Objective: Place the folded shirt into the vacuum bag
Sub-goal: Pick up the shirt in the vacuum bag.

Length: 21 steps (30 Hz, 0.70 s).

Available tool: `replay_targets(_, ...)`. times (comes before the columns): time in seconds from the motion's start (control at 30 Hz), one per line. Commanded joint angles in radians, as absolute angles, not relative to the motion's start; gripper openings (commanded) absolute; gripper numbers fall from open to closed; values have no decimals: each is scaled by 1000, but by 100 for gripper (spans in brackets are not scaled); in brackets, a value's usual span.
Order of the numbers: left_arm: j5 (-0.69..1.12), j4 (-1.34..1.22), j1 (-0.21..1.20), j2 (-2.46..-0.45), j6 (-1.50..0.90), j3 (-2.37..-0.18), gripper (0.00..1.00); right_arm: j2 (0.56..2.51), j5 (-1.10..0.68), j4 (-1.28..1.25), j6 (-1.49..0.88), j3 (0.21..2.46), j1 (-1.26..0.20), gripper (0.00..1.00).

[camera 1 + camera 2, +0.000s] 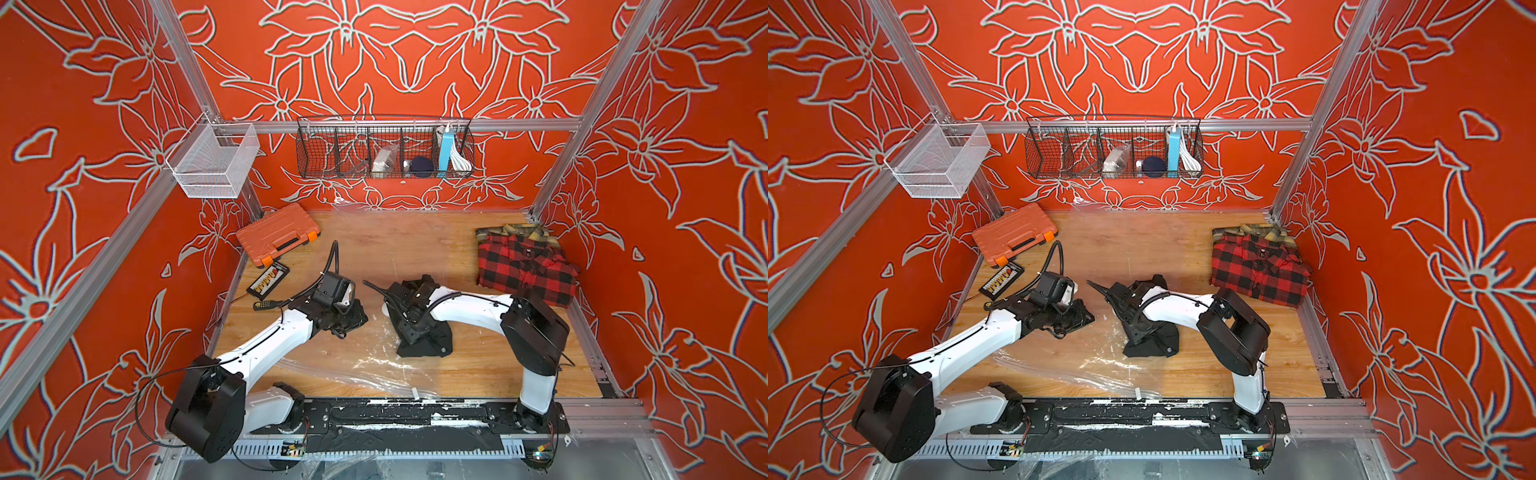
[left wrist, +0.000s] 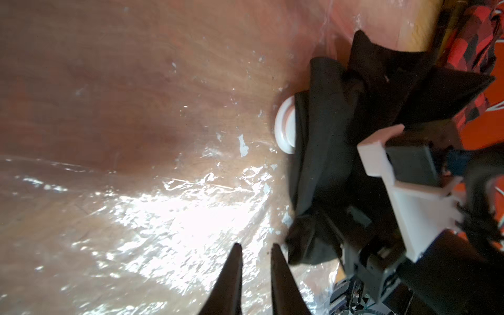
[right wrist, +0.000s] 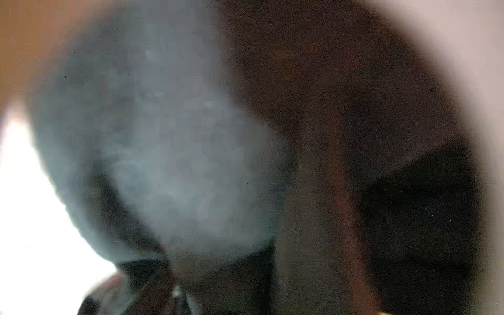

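The vacuum bag (image 1: 365, 365) (image 1: 1092, 368) lies flat and crinkly on the wooden table, its white slider clip (image 1: 414, 392) near the front edge. The folded shirt (image 1: 432, 345) (image 1: 1158, 345) is black and bunched, and covers part of the white valve cap (image 2: 285, 128). Whether the shirt (image 2: 327, 152) lies on or inside the plastic I cannot tell. My right gripper (image 1: 409, 330) points down into it, fingers hidden; its wrist view is only blurred dark cloth (image 3: 354, 136). My left gripper (image 2: 256, 245) hovers over the film (image 2: 163, 191), its fingers a narrow gap apart and empty.
A red plaid shirt (image 1: 525, 266) lies on an olive plaid one at the back right. An orange tool case (image 1: 278, 235) and a black bit holder (image 1: 268, 280) sit at the back left. Two wire baskets (image 1: 384, 149) hang on the walls.
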State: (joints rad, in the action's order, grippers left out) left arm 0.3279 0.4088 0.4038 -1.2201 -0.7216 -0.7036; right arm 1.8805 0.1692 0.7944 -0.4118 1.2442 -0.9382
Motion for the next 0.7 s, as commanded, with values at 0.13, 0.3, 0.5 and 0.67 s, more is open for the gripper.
replay_targets(0.13, 383, 379, 399, -1240, -719, -695, 20, 1951, 371, 913, -275, 1272, -770, 23)
replay_targets(0.3, 395, 371, 415, -1248, -707, -695, 21, 2058, 427, 936, -225, 1440, -694, 11)
replay_targets(0.5, 386, 360, 431, -1239, -704, -666, 23, 1986, 476, 963, -204, 1528, -676, 0)
replay_targets(0.67, 381, 339, 437, -1241, -709, -655, 23, 1755, 337, 976, -267, 1475, -714, 0)
